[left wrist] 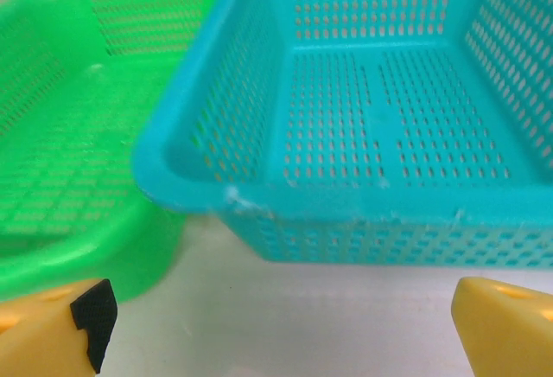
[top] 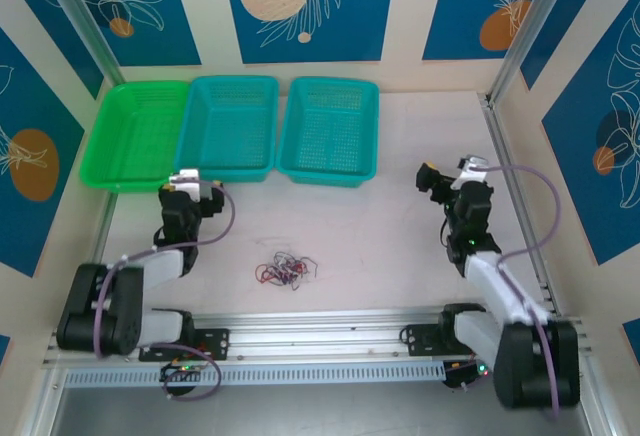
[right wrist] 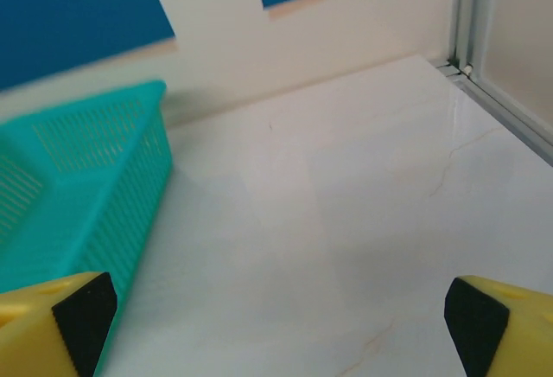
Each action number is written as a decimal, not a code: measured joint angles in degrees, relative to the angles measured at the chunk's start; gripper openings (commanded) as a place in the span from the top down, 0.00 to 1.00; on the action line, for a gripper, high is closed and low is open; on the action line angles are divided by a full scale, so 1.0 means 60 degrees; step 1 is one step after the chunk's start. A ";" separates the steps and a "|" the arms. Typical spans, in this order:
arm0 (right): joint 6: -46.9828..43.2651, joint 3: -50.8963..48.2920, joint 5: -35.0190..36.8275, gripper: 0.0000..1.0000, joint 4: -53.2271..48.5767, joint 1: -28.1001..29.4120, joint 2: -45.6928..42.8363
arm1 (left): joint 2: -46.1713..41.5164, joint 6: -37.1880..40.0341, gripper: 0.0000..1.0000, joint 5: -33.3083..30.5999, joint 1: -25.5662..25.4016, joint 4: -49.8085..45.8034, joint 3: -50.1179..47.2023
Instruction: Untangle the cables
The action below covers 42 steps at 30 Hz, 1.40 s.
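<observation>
Left gripper (top: pixel 186 186) and right gripper (top: pixel 433 178) hover spread wide, holding nothing. Tangled red and dark cables (top: pixel 285 272) lie untouched between the arms, near the table's (top: pixel 380 241) near edge.

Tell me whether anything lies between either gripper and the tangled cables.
Nothing visible does. The cables lie on bare table. The left gripper and right gripper, both open, hang farther back; plain tabletop runs from each to the tangle.
</observation>
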 measured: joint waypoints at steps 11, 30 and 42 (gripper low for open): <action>0.3417 0.1985 -0.2681 0.00 -0.5209 0.2714 -0.1931 | -0.4058 -0.5038 0.16 0.1643 -0.0219 -0.5566 0.1260; 0.2430 0.4827 -0.1246 0.01 -0.5832 0.9595 0.5504 | -0.3861 -1.2743 0.42 0.4357 -0.3049 -0.9005 0.0739; 0.1869 0.5023 -0.1326 0.01 -0.4688 0.9803 0.6608 | -0.1974 -1.4200 0.75 0.5260 -0.3541 -0.7810 0.0670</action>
